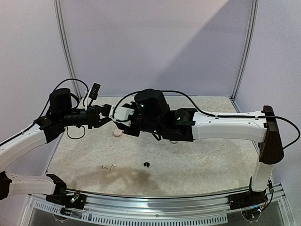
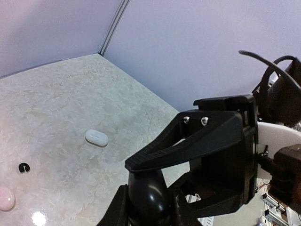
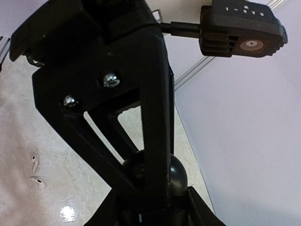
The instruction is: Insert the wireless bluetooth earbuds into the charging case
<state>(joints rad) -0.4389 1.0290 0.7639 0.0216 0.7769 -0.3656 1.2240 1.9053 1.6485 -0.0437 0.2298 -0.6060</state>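
Note:
A glossy black pebble-shaped case point(image 2: 149, 188) is held in the air by my right gripper; it also shows in the right wrist view point(image 3: 178, 173). My left gripper point(image 1: 104, 117) point(image 2: 148, 205) is closing on it from the left. My right gripper point(image 1: 117, 117) point(image 3: 155, 207) is shut on it from the right. Each gripper's finger crosses the other's wrist view. Two white earbuds point(image 1: 107, 166) point(image 3: 35, 172) lie on the table near the front. One small black earbud point(image 1: 146, 164) point(image 2: 23, 167) lies to their right. The other earbuds are out of view.
A white case point(image 2: 96, 137) lies closed on the marbled table point(image 1: 197, 160). A pale pink case point(image 1: 116, 133) point(image 2: 5, 197) lies below the grippers. Purple walls close the back and sides. The left wrist camera point(image 3: 242, 30) hangs close above my left gripper.

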